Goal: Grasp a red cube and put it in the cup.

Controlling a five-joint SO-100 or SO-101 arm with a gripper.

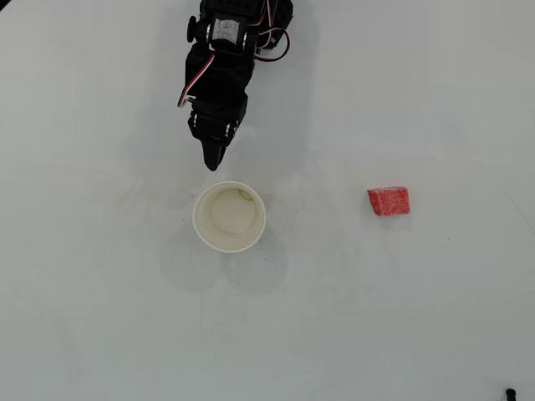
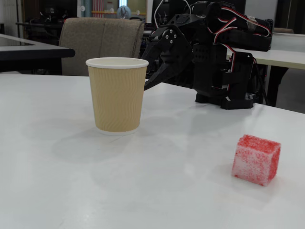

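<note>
The red cube (image 1: 389,201) lies on the white table to the right of the cup in the overhead view; in the fixed view it (image 2: 256,159) sits at the front right, speckled red-pink. The cup (image 1: 229,216) stands upright at mid-table, empty, with a white rim; in the fixed view its wall (image 2: 116,95) is tan and ribbed. My black gripper (image 1: 213,164) is shut and empty, its tip pointing down at the table just behind the cup's rim, apart from it. In the fixed view the gripper (image 2: 148,85) is partly hidden behind the cup.
The arm's base and servos (image 2: 228,52) stand at the table's back. A chair (image 2: 102,40) and other tables stand behind the table. A small dark object (image 1: 511,393) shows at the overhead view's bottom right corner.
</note>
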